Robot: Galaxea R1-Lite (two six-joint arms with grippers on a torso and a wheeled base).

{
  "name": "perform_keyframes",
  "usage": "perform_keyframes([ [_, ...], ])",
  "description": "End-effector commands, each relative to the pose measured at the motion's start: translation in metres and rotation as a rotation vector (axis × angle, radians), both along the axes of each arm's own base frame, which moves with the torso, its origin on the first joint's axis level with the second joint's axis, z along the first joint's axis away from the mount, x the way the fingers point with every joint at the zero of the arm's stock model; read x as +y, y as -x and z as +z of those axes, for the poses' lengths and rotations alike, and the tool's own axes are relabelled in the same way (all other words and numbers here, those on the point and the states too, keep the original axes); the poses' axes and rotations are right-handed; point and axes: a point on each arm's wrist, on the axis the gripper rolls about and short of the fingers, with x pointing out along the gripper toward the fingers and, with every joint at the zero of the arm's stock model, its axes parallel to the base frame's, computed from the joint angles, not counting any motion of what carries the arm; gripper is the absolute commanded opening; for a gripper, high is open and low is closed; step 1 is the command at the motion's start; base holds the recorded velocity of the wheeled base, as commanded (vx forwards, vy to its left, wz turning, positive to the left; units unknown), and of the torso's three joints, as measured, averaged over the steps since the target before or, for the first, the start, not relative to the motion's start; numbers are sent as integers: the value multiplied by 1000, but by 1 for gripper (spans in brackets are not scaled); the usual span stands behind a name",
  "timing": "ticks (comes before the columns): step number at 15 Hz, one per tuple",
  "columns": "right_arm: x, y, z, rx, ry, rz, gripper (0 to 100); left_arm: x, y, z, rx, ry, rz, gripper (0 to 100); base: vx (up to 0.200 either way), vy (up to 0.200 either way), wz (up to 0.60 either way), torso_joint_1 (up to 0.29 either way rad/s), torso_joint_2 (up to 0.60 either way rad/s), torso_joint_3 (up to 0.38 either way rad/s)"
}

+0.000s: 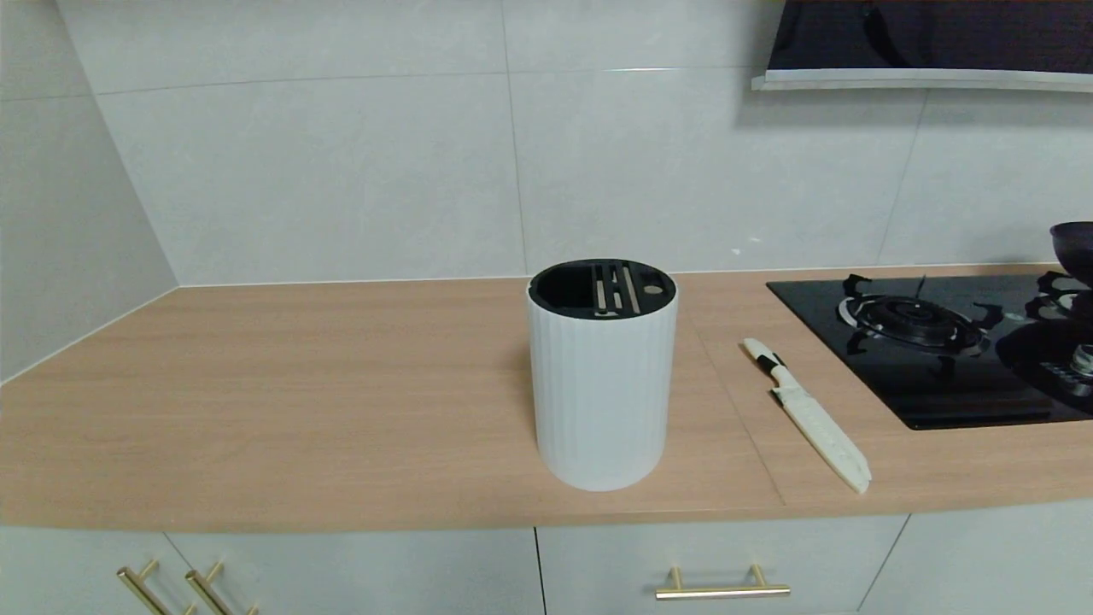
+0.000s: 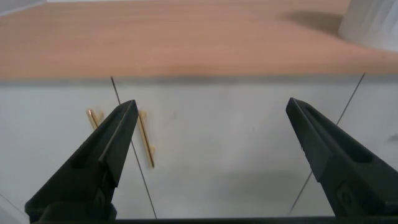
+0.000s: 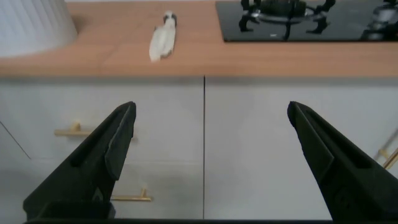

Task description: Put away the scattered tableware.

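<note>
**One standing, one lying**

A white ribbed cylindrical holder with black slotted top (image 1: 602,401) stands upright on the light wooden worktop (image 1: 299,401); a white knife with black-banded handle (image 1: 807,415) lies flat to its right, apart from it; a black glass hob (image 1: 939,359) sits farther right.

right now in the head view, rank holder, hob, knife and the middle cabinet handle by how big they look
1. holder and hob: about alike, and the hob runs off the picture's edge, so I won't rank them.
2. knife
3. handle
</note>
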Motion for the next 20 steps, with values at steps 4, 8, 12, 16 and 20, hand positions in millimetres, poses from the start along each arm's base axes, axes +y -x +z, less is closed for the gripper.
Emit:
perform_keyframes([
  [4,0,0,0,1,0,1,100,0,0,0,0,0,0,100,0,0,0,232,-519,-283],
  [8,0,0,0,1,0,1,100,0,0,0,0,0,0,100,0,0,0,251,-549,-298],
  [12,0,0,0,1,0,1,100,0,0,0,0,0,0,100,0,0,0,276,-591,-315],
  [16,0,0,0,1,-3,-1,100,0,0,0,0,0,0,100,0,0,0,244,-504,-262],
  [20,0,0,0,1,-1,1,100,0,0,0,0,0,0,100,0,0,0,76,-151,-80],
])
